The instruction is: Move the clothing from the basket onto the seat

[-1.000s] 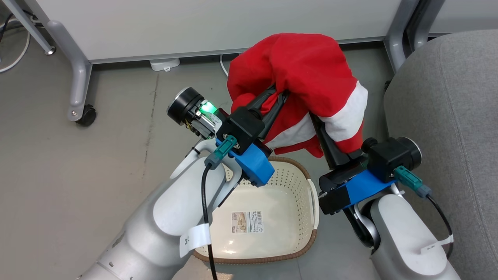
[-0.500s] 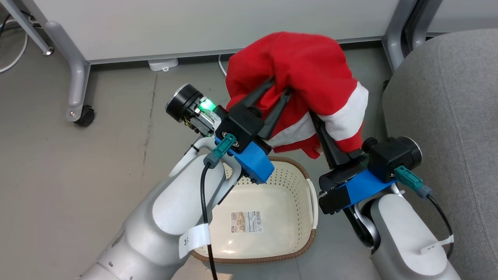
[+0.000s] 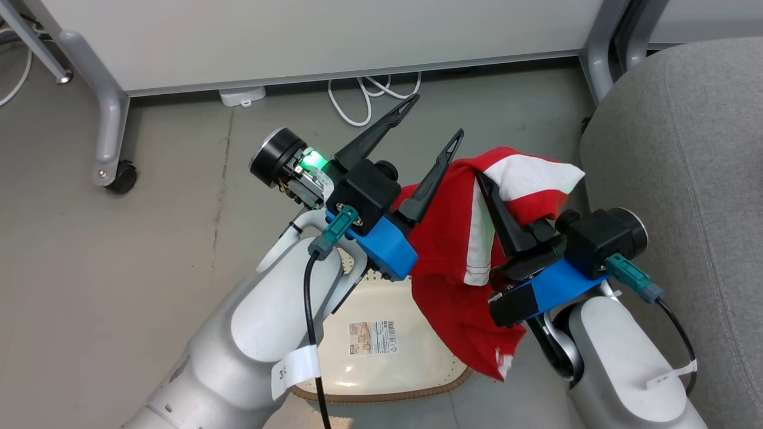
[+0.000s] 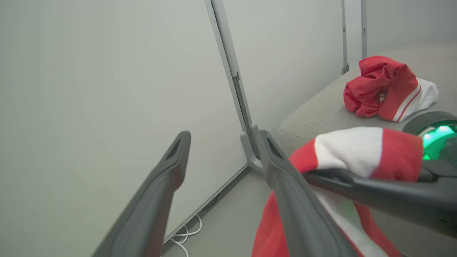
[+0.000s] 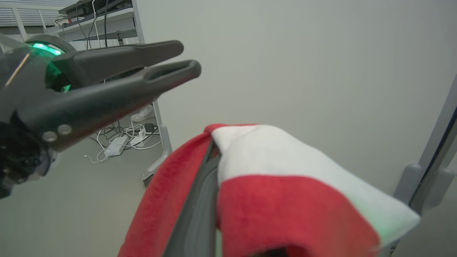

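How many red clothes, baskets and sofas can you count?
Red clothes: 2 (a hanging garment, a crumpled garment)
Basket: 1
Sofa: 1
Total: 4

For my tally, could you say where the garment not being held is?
In the left wrist view's upper right, the red garment lies on the grey sofa.

We find open floor [image 3: 149, 250] on our left. The hanging red garment [image 3: 447, 268] blocks the basket's [image 3: 387, 394] right half, the sofa [image 3: 685, 149] walls our right, and a second garment [image 4: 378, 85] lies farther along its seat.
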Controlling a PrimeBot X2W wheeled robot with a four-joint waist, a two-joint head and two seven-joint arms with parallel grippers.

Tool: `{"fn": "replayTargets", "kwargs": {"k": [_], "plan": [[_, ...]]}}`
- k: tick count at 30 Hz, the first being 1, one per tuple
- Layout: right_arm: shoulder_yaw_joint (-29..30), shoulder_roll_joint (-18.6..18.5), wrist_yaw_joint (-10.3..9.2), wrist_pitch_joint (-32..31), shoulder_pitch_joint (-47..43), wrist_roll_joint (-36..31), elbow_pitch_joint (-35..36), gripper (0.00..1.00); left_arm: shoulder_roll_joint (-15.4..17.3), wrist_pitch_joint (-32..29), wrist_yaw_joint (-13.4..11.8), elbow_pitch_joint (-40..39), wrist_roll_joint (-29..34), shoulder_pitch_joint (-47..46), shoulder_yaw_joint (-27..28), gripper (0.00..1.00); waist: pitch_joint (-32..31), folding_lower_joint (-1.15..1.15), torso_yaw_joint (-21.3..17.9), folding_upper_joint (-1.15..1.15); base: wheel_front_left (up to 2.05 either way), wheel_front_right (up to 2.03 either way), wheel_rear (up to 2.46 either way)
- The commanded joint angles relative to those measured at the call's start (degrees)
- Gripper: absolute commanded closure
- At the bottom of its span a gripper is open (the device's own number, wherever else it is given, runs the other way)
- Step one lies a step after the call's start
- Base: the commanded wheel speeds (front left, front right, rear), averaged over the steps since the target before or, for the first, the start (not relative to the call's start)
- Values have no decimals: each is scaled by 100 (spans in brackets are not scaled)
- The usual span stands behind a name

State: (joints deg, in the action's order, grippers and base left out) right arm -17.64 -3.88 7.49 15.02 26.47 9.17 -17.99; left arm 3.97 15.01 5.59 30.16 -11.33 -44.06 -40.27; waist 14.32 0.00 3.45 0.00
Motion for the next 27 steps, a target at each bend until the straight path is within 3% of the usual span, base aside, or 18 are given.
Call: {"fn": "replayTargets", "kwargs": {"k": [1,10,27], "plan": [[20,-21,1,24,29,-20,35,100,3,25,6,-4,32,39,23,0,11,0,-21,0,0,0,0],[363,-93,1,24,49,-62,198,100,-8,21,56,-16,37,116,2,0,168,0,-359,0,0,0,0],[1363,-86,1,24,-285,-138,783,100,104,21,133,-5,172,217,-181,0,547,0,-1529,0,0,0,0]]}}
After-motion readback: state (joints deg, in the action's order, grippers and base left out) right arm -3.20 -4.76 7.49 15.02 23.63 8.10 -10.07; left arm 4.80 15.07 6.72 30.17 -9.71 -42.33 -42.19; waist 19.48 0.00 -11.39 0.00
